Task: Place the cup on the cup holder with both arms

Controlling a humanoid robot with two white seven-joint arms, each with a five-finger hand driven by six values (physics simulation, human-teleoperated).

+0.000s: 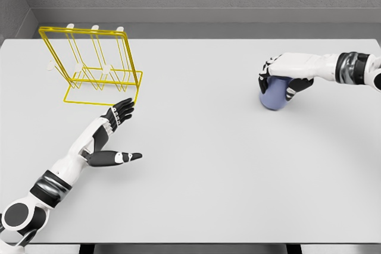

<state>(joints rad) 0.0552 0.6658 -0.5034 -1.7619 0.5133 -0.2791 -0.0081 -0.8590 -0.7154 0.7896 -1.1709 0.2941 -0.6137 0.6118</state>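
My right hand (284,78) was out on the far right of the white table (202,165), and it was wrapped over the top of the cup (272,97). Dark fingers (296,89) came down the cup's left side, the thumb side showed at its right, and the white back of the hand covered the rim. So that hand was gripping the cup, no question. The cup itself was bluish-lilac, sitting low under my palm; whether its base touched the table or hung just clear of it, I could not tell from up here. A soft shadow lay right beneath it.

Over on the left, the cup holder (95,63) stood near the table's back-left corner: a yellow wire rack, upright frame leaning a little, with pale pegs along the top bar and more across the middle, and a flat yellow base loop resting on the table. It was well apart from the cup, about a third of the table width between them.

My left hand (116,132) lay open just in front of that rack. Fingers stretched forward, their tips close to the near right corner of the yellow base, thumb splayed off to the right. It held nothing. The left forearm ran back to the lower-left corner of the view.
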